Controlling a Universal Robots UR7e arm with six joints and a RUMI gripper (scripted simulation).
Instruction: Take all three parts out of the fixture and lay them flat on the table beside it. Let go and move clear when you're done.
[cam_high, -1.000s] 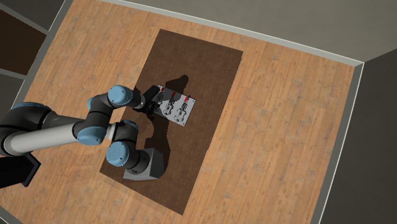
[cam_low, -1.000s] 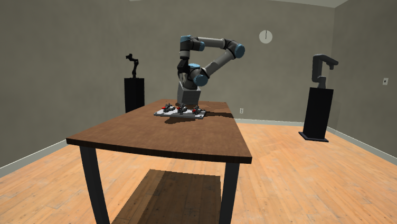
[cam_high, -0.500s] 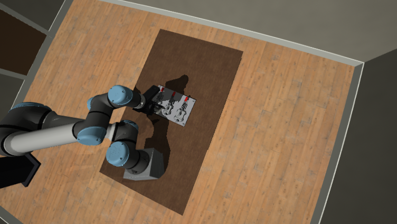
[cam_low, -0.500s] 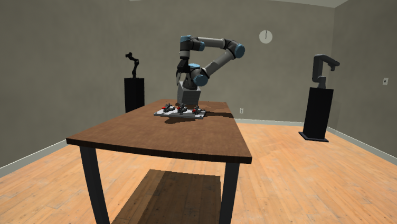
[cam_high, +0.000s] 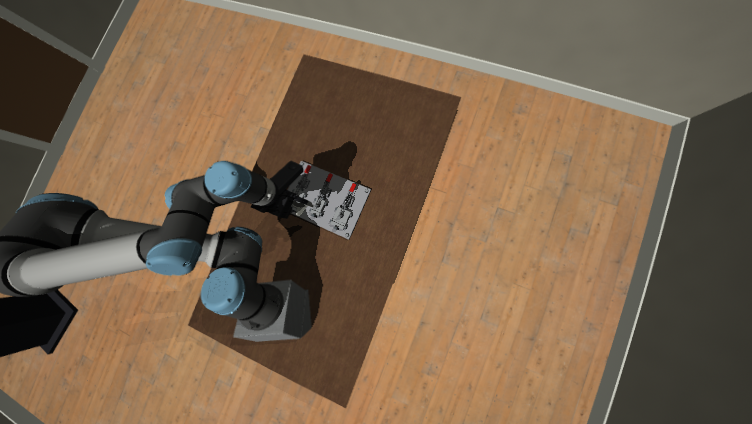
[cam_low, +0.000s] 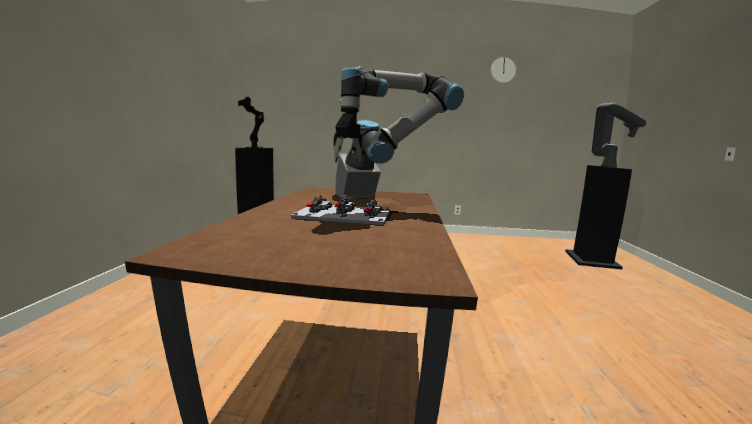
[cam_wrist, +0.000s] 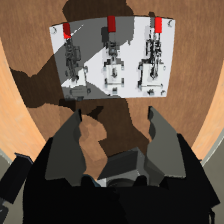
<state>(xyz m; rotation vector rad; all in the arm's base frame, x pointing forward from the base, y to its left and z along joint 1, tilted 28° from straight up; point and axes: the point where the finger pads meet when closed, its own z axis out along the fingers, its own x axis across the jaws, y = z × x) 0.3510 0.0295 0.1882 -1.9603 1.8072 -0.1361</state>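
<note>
The fixture is a light flat plate (cam_high: 359, 210) (cam_low: 301, 215) (cam_wrist: 169, 60) on the brown table (cam_high: 389, 115) (cam_low: 273, 252). It carries three toggle clamps in a row, each with a red handle. In the wrist view these are the left handle (cam_wrist: 67, 30), the middle handle (cam_wrist: 111, 24) and the right handle (cam_wrist: 158, 25). The parts are too small to tell apart from the clamps. My gripper (cam_low: 347, 160) (cam_wrist: 114, 108) is open, its jaws well apart with nothing between them. It points down above the table, higher than the clamps, and in the wrist view its tips are below the plate's near edge.
The arm's grey pedestal (cam_high: 295, 310) (cam_low: 358, 184) stands on the table behind the plate in the exterior view. The arm's shadow falls across the table and part of the plate. Two black stands with other arms are on the floor, away from the table.
</note>
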